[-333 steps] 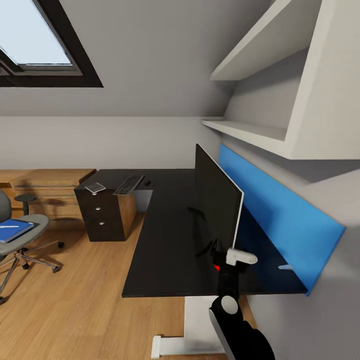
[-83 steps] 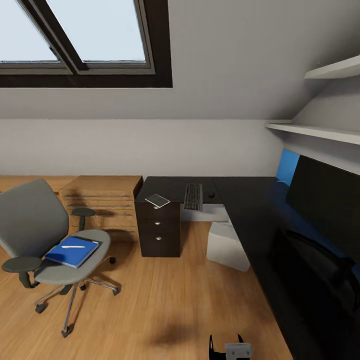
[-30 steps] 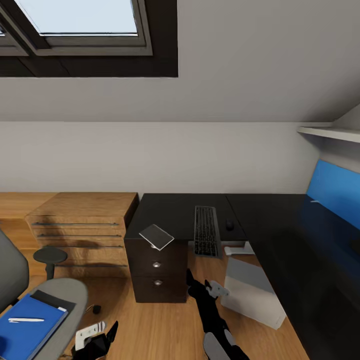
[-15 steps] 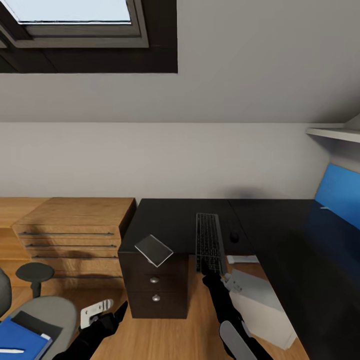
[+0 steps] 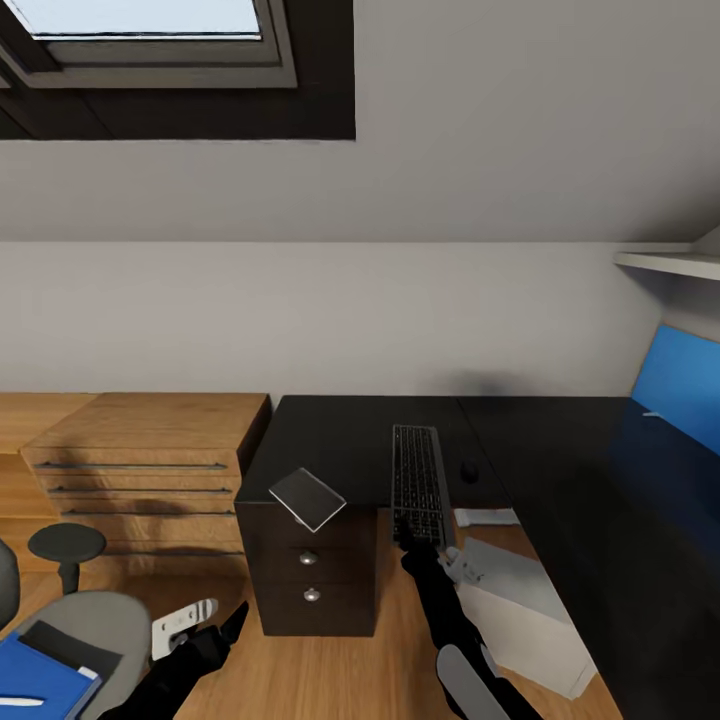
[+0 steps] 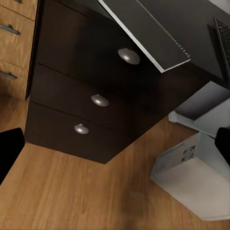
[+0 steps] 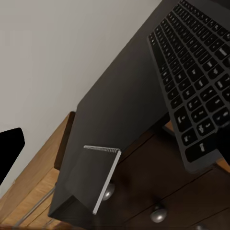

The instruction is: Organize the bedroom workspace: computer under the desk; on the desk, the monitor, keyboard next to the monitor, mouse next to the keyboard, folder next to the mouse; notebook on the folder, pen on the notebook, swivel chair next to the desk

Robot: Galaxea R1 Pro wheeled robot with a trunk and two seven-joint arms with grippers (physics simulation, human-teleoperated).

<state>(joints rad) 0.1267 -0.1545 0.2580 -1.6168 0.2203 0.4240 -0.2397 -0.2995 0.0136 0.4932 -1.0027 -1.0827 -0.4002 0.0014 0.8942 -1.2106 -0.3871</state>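
The black keyboard (image 5: pixel 416 485) (image 7: pixel 196 76) lies on the black desk (image 5: pixel 340 435), its near end overhanging the front edge. My right gripper (image 5: pixel 408 552) (image 7: pixel 115 153) is open just below that end. The dark mouse (image 5: pixel 468 470) sits right of the keyboard. The grey-white computer (image 5: pixel 520 595) (image 6: pixel 191 177) stands on the floor under the desk. At lower left the swivel chair (image 5: pixel 110 615) carries the blue folder (image 5: pixel 40 680) with the pen (image 5: pixel 18 702) on it. My left gripper (image 5: pixel 232 622) (image 6: pixel 115 148) is open before the drawers. The monitor is out of view.
A thin grey spiral-edged pad (image 5: pixel 307 498) (image 6: pixel 143 33) overhangs the corner of the dark drawer unit (image 5: pixel 310 575). A light wooden dresser (image 5: pixel 150 450) stands left of the desk. A blue wall panel (image 5: pixel 680 385) and a white shelf (image 5: pixel 670 262) are at right.
The view has swung from the monitor to the desk's drawer wing and closed in. Both arms have come up, the right gripper reaching the keyboard's near end. In the last half second little moved.
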